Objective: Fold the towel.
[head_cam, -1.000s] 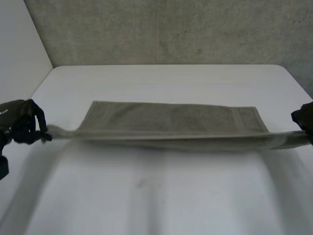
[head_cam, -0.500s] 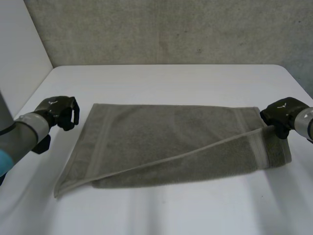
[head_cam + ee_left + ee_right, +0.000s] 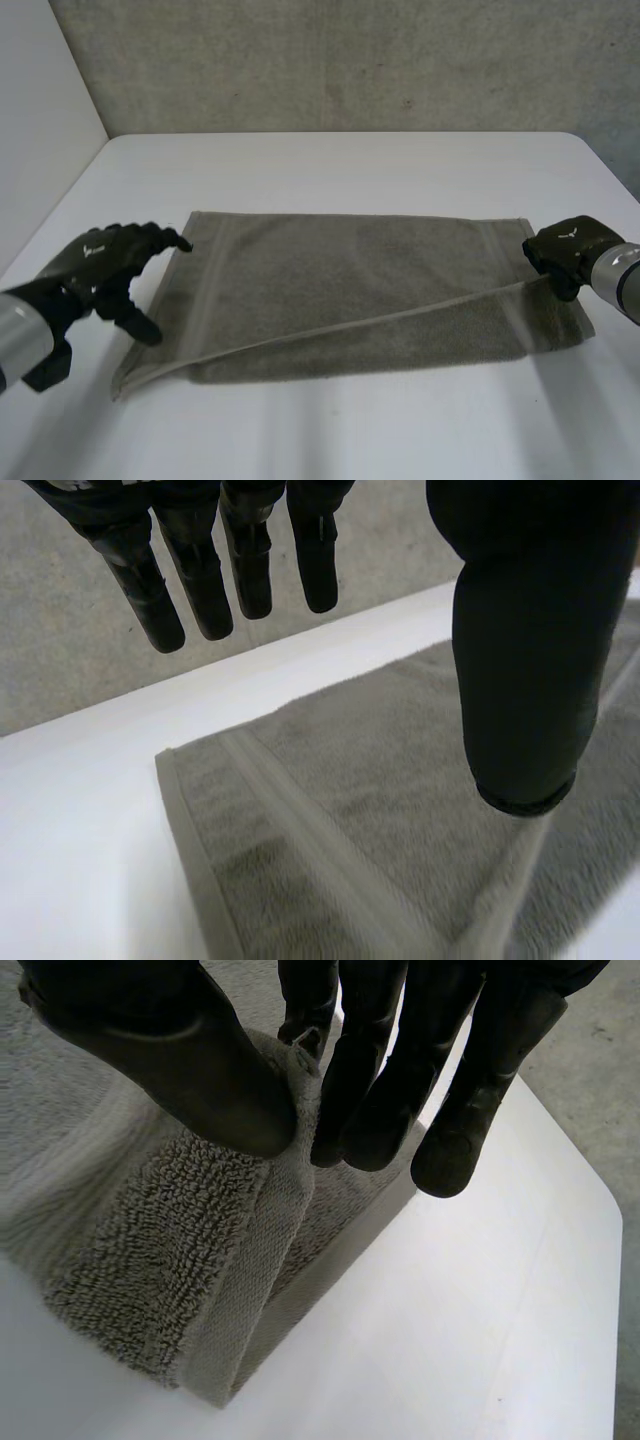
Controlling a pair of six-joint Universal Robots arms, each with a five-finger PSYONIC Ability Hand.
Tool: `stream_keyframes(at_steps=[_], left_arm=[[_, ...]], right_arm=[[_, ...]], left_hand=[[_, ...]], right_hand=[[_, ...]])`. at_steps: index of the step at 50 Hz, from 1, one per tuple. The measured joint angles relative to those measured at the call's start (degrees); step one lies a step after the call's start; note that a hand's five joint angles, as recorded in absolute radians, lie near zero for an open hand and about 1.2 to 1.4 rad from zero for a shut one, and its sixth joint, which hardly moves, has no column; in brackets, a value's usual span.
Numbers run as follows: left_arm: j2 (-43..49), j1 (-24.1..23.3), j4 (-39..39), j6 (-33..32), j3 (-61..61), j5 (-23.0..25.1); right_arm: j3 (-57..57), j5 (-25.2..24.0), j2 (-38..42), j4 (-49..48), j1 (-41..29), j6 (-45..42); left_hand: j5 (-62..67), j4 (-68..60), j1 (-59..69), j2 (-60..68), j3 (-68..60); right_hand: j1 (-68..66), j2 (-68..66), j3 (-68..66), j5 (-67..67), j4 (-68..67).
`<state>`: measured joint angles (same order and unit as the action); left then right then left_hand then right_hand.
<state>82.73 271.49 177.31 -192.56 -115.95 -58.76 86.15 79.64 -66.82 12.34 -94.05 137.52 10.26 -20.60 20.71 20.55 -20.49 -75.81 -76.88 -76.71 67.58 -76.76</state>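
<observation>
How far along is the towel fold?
Done: the towel lies doubled over on the table, though the top layer sits skewed. In hand: the right hand pinches its right corner; the left hand is open beside the left edge. Left: squaring the edges, any further fold.

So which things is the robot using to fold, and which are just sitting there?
For the job:
towel, lying partly folded over
right hand, pinching the towel's right end
left hand, open, beside the towel's left edge

Just there:
white table, under the towel
grey wall, behind the table
</observation>
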Motion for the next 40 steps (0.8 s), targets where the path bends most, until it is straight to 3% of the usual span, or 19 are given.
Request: stream_keyframes(at_steps=[10,15,32,37,40], left_arm=[[-0.1,4.0,3.6,-13.1,-10.6,-0.1],[2.7,5.1,5.4,-16.5,-12.2,-0.3],[9.1,4.9,10.2,-16.4,-12.2,-0.6],[9.8,4.7,10.4,-16.3,-12.5,-0.6],[10.1,4.7,10.9,-16.3,-12.6,-0.5]], right_arm=[[3.7,0.0,-1.5,-1.7,-0.2,-0.2],[4.5,0.0,-2.1,-2.0,-0.3,-0.2],[5.5,0.2,-2.5,-2.5,-0.3,-0.3],[5.6,0.3,-2.6,-2.8,-0.3,-0.3],[5.8,0.3,-2.8,-2.8,-0.2,-0.3]], left_hand=[[0.9,-0.3,0.3,0.5,-0.6],[2.7,-2.2,2.1,2.3,-2.4],[14.4,-14.1,14.0,14.1,-14.2],[25.0,-24.9,25.4,25.6,-25.0],[38.2,-38.0,38.4,38.0,-38.0]], right_hand=[[0.0,0.0,0.0,0.0,0.0],[0.0,0.0,0.0,0.0,0.0],[0.0,0.0,0.0,0.0,0.0],[0.0,0.0,0.0,0.0,0.0],[0.0,0.0,0.0,0.0,0.0]])
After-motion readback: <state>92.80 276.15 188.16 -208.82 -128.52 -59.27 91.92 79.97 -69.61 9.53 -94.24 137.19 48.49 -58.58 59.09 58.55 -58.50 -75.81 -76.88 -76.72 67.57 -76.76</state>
